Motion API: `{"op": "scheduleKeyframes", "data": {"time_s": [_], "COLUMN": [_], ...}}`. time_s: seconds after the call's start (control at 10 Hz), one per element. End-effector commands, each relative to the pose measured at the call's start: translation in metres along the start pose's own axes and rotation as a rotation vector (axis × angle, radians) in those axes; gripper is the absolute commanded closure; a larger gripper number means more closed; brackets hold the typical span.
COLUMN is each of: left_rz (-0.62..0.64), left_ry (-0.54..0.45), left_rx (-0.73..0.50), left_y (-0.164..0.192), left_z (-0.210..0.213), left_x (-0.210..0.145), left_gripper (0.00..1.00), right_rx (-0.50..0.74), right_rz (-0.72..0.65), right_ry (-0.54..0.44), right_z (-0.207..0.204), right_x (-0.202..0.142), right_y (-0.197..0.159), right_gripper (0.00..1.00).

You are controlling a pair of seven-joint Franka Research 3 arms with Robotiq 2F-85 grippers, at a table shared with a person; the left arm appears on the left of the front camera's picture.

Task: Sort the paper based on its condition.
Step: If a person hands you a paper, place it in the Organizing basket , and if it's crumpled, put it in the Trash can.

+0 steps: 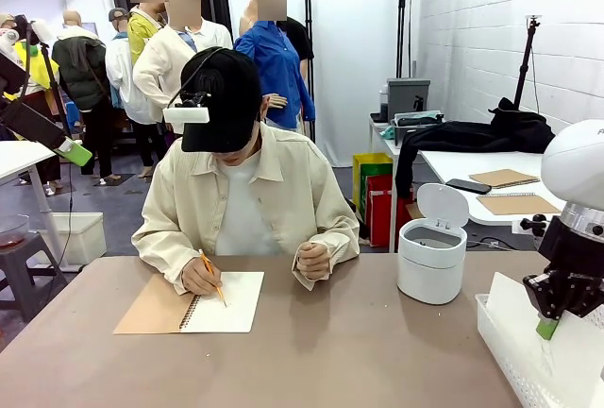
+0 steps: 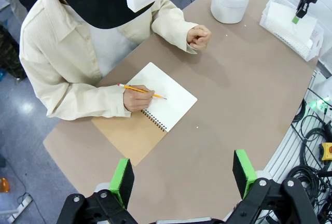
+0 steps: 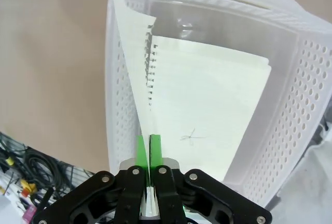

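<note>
The table [image 1: 359,351] is big and brown. At its far edge a person [image 1: 241,195] sits and writes with a pencil [image 2: 141,90] on a notebook [image 2: 150,110] that lies open near the far left corner. A white bin [image 1: 430,255] with its lid up stands near the far right corner. A white basket [image 3: 306,94] sits at the right edge of the table, and I think that is where good paper goes. One sheet [image 3: 218,99] already lies flat in the basket, so I think that one is sorted. My right gripper [image 3: 148,154] is squeezed tight on the edge of another sheet [image 3: 129,42], which stands up on its side against the basket's wall, with little torn holes along one edge. I think I am just now putting it in, so this step is nearly done. My left gripper [image 2: 182,176] hangs above the near edge of the table with its jaws wide apart and nothing in them. More paper may come from the notebook, but I cannot tell how much is left.
</note>
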State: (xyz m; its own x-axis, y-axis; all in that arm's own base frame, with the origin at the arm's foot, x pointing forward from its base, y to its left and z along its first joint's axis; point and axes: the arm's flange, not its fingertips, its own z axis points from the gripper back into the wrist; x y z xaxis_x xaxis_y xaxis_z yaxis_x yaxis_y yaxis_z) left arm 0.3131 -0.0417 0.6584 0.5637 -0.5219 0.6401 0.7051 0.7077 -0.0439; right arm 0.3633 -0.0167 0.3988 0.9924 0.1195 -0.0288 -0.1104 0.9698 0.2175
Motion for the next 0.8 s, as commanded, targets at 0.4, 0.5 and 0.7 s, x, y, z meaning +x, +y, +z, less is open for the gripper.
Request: {"op": "scheduleKeyframes", "data": {"time_s": [0.4,0.5,0.7], "left_rz": [0.001,0.001,0.001], "left_ry": [-0.005,-0.005,-0.005], "left_rx": [0.0,0.0,0.0], "left_y": [0.0,0.0,0.0], "left_z": [0.001,0.001,0.001], "left_x": [0.0,0.0,0.0], "left_gripper": [0.0,0.0,0.0], "right_rx": [-0.134,-0.176,-0.248], "right_rz": [-0.07,-0.065,0.001], "right_ry": [0.016,0.0,-0.013], "right_z": [0.012,0.019,0.042], "right_x": [-0.028,-0.025,-0.026], "right_y": [-0.007,-0.006,0.004], "right_gripper": [0.0,0.0,0.0]}}
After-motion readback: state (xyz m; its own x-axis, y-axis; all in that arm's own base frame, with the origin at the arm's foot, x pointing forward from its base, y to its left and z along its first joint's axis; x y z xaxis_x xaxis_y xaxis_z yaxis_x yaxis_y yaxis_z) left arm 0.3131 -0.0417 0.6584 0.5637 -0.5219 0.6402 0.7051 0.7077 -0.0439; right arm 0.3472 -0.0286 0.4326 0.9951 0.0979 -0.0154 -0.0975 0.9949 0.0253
